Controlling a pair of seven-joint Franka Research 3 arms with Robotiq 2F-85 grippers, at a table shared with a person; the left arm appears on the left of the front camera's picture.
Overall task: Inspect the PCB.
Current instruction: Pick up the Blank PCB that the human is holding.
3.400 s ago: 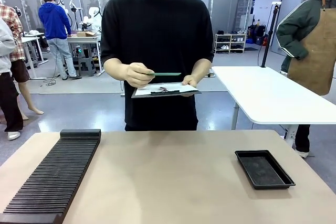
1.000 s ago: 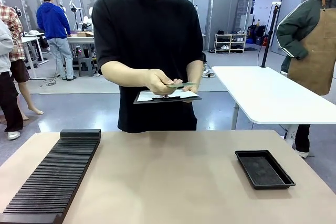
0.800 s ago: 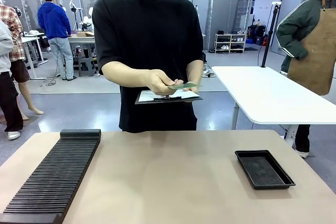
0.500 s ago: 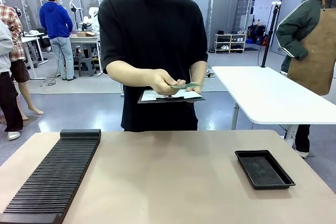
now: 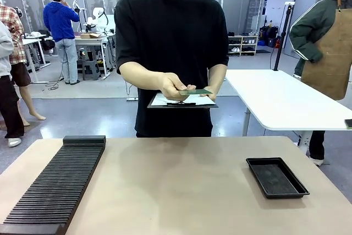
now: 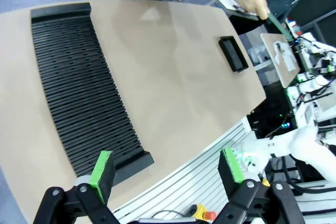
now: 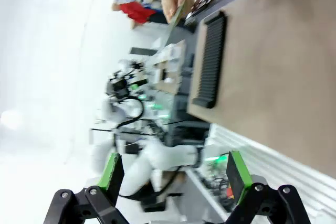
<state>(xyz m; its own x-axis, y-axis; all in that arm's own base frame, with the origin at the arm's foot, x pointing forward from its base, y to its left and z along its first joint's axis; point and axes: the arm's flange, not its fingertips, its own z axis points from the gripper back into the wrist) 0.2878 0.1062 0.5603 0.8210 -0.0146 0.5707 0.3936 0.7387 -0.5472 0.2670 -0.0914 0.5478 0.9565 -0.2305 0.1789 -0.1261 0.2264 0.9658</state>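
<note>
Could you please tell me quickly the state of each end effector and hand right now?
Left end effector: open, empty.
Right end effector: open, empty.
Person: one hand holds the PCB, the other hand the clipboard.

You've got a smooth, matt tan counter (image 5: 181, 191). Lower left: ribbed rack (image 5: 55, 185), matt black, looks plastic. Lower right: tray (image 5: 276, 177), matt black, faintly grainy bottom. Centre: PCB (image 5: 194, 91), thin green board, slight sheen. White paper (image 5: 165, 100) on dark clipboard (image 5: 209, 105). Grey floor (image 5: 82, 114) is glossy.
</note>
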